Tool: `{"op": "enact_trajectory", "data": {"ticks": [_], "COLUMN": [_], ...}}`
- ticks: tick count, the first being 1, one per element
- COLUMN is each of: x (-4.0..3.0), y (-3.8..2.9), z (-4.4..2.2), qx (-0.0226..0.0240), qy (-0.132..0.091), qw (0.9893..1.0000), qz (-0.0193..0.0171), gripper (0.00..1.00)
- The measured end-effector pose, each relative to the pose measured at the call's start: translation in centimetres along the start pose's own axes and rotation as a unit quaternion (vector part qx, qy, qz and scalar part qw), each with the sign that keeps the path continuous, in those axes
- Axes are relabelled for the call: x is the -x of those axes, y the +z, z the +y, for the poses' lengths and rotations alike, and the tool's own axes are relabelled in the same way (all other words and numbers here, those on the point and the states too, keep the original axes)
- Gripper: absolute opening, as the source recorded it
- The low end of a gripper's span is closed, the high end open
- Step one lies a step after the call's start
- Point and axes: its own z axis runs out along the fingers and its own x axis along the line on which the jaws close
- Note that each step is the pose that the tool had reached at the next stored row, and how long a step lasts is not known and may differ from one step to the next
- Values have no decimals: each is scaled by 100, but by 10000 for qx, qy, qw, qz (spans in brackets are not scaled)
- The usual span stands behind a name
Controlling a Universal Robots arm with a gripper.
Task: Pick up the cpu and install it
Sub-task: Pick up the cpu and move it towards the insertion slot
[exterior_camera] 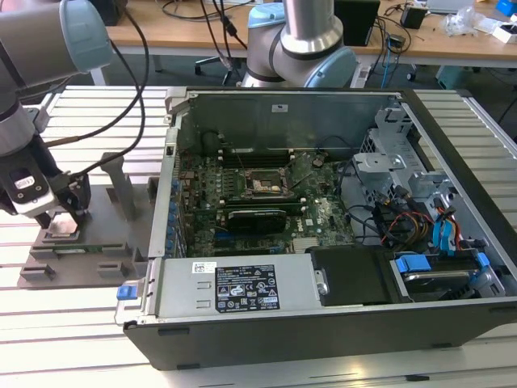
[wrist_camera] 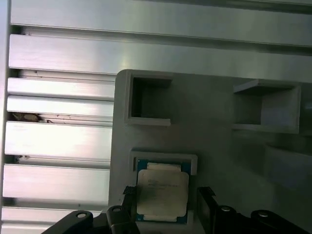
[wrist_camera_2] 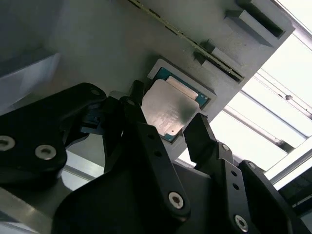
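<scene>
Silvery cpu (wrist_camera: pixel 162 187) lies in its pocket near the edge of the grey plate (wrist_camera: pixel 219 146) on the worktop (wrist_camera: pixel 58 141). The claw (wrist_camera_2: pixel 166 111) straddles it, jaws apart, gripping nothing: pick-up step, I judge, calling for an even squeeze on opposite edges

A slatted table (exterior_camera: pixel 65 339) carries a grey fixture plate (exterior_camera: pixel 95 236) and computer case (exterior_camera: pixel 339 331).

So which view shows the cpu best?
The first wrist view: the cpu sits face-on in the fixture. The second wrist view shows it obliquely, inside the open gripper; the exterior view, a small pale patch.
</scene>
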Motion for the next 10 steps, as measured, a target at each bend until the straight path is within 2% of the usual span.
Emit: {"op": "enact_trajectory", "data": {"ticks": [10], "x": [-4], "y": [51], "z": [7], "qx": [-2], "qy": [0], "qw": [10000], "qz": [2], "gripper": [61]}}
